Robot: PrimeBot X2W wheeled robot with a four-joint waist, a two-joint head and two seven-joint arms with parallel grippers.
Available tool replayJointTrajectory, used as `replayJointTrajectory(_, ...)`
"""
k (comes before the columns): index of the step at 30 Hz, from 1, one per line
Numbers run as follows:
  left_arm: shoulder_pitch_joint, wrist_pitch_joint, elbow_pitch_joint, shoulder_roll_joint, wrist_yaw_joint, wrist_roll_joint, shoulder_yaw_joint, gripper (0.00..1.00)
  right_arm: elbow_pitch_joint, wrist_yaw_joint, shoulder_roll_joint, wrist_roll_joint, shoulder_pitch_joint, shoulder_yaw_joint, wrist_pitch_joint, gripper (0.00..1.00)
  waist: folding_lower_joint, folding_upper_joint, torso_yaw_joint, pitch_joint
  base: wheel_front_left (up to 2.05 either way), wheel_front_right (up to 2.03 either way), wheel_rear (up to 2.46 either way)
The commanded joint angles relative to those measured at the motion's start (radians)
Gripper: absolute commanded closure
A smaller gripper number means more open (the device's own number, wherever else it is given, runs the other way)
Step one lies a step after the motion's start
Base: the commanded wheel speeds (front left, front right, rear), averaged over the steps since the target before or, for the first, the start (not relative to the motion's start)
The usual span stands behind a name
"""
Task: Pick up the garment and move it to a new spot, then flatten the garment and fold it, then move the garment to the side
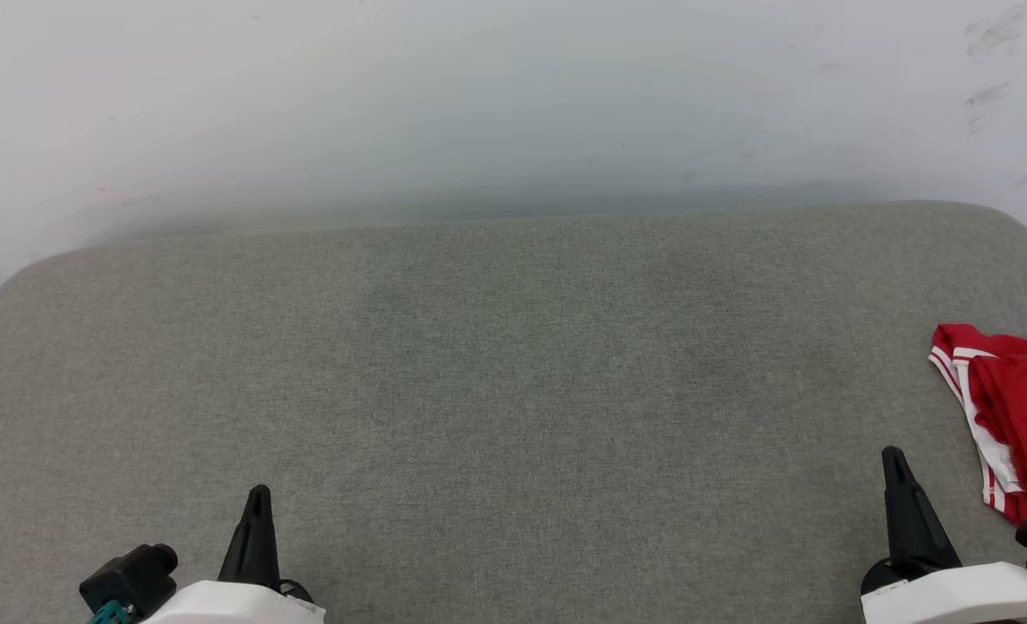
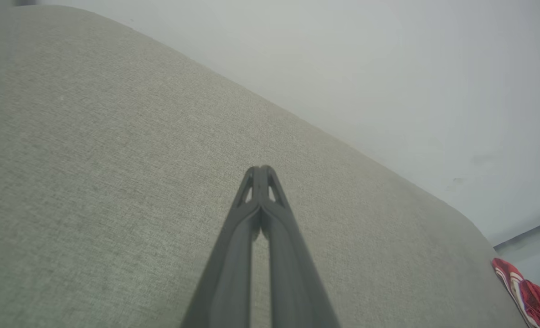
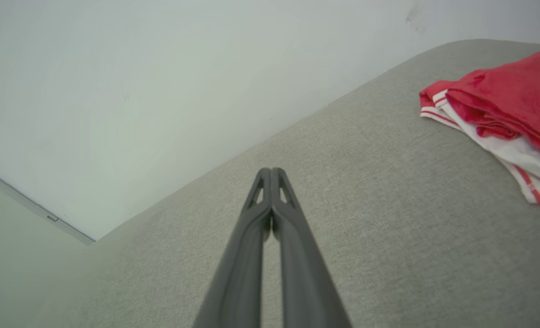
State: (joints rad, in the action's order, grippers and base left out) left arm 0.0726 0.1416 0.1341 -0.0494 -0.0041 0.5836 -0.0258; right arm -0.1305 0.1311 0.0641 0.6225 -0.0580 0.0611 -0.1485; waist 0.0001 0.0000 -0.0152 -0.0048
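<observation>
**STATUS: GARMENT AT 3 O'CLOCK, BOTH GRIPPERS CLOSED AND EMPTY**

1. Garment. The garment (image 1: 1011, 416) lies in a bunched, layered heap at the 3 o'clock edge of the head view, cut off by the frame's right border. Red fabric is uppermost. A white layer with red-striped trim shows along the side facing 9 o'clock. It rests directly on the grey upholstered surface (image 1: 513, 390). No number or lettering can be read.

2. Right gripper. The right gripper (image 1: 893, 455) sits at about 7 o'clock from the garment, near it but apart from it. In the right wrist view its two dark fingers (image 3: 251, 255) meet at the tips, with nothing between them. The garment lies at 2 o'clock in that view.

3. Left gripper. The left gripper (image 1: 257, 496) sits at 7 o'clock in the head view, well apart from the garment. In the left wrist view its jaws are pressed together, empty, over bare fabric.

4. Surroundings. A white wall (image 1: 513, 104) rises behind the surface at 12 o'clock.
</observation>
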Motion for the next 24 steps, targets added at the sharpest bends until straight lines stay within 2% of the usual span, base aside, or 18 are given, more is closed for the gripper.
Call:
replayJointTrajectory(1, -0.027, -0.010, -0.007, -0.001, -0.007, 0.038, -0.007, 1.00, 0.008, 0.000, 0.005, 0.039, 0.033, 0.004, 0.006, 1.00, -0.0001, 0.0000, 0.000, 0.000, 0.00, 0.00, 0.00)
replayJointTrajectory(24, -0.077, -0.087, 0.029, -0.002, -0.045, 0.346, -0.033, 1.00, -0.029, 0.000, 0.004, 0.340, 0.077, 0.013, 0.081, 1.00, -0.0001, 0.0000, 0.004, 0.002, 0.00, 0.00, 0.00)
